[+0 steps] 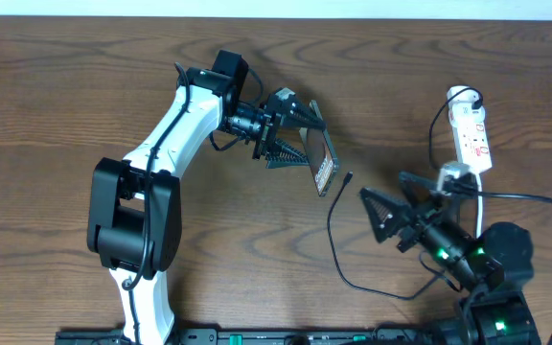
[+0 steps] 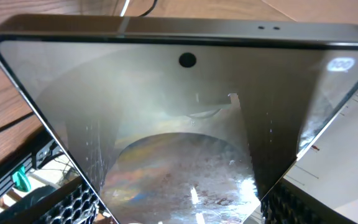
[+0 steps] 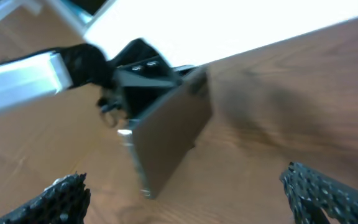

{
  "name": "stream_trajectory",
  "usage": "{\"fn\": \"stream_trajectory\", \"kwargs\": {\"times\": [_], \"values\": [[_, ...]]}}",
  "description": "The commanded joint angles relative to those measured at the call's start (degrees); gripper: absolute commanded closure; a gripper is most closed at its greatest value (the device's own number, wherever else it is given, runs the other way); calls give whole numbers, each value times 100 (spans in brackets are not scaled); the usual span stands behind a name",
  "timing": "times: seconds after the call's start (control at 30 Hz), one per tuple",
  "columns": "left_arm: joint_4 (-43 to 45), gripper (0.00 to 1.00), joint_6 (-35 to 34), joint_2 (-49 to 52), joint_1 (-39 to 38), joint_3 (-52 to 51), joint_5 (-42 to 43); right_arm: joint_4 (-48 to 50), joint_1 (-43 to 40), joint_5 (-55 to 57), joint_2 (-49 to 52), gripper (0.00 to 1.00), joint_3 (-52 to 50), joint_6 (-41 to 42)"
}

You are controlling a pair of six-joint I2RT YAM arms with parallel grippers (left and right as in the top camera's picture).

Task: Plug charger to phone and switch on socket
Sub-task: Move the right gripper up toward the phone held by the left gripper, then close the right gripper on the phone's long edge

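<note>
**Pincer check: phone in the air, cable not yet plugged in**

Left pincer (image 1: 307, 144): clamped on the phone (image 1: 326, 168). It holds the phone off the bench (image 1: 84, 77), up on edge and tilted. In the left wrist view the glass face fills the picture, with mesh pads (image 2: 73, 205) at both lower corners gripping its sides.

Right pincer (image 1: 376, 215): spread wide and holding nothing. Its two fingers (image 3: 55, 199) sit at the far corners of the right wrist view, which looks toward the raised phone. That picture is blurred, so fine detail is lost.

Cable (image 1: 333, 230): lies loose on the bench between the two arms. It curves up from near the right arm's base. The connector tip (image 1: 350, 176) rests just beside the phone's lower end. It looks apart from the phone, not inserted, and nothing is gripping it.

Power strip (image 1: 472, 134): far right of the bench, well apart from both pincers and untouched. Red switch marks are visible, but the switch position is too small to read.

Progress, my reading:
- Done: the phone is picked up and presented.
- Left: take the phone with the free pincer.
- Left: line the tip up with the phone's port, which I cannot make out in any view, and push it in.
- Left: press the strip's switch.

The task looks early, under halfway.
</note>
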Motion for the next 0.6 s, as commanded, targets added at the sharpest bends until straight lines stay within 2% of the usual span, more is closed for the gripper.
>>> {"fn": "stream_trajectory", "kwargs": {"times": [0.0,0.13,0.27,0.57], "values": [[13,74,-50,-26,35,151,339,234,675,463,216,1,87,-142],[17,74,-48,-26,35,151,339,275,1375,1460,426,1,87,-247],[59,74,-48,-26,35,151,339,713,2258,2643,1010,1,87,-385],[107,74,-48,-26,35,151,339,2210,3189,4216,2459,1,90,-396]]}}
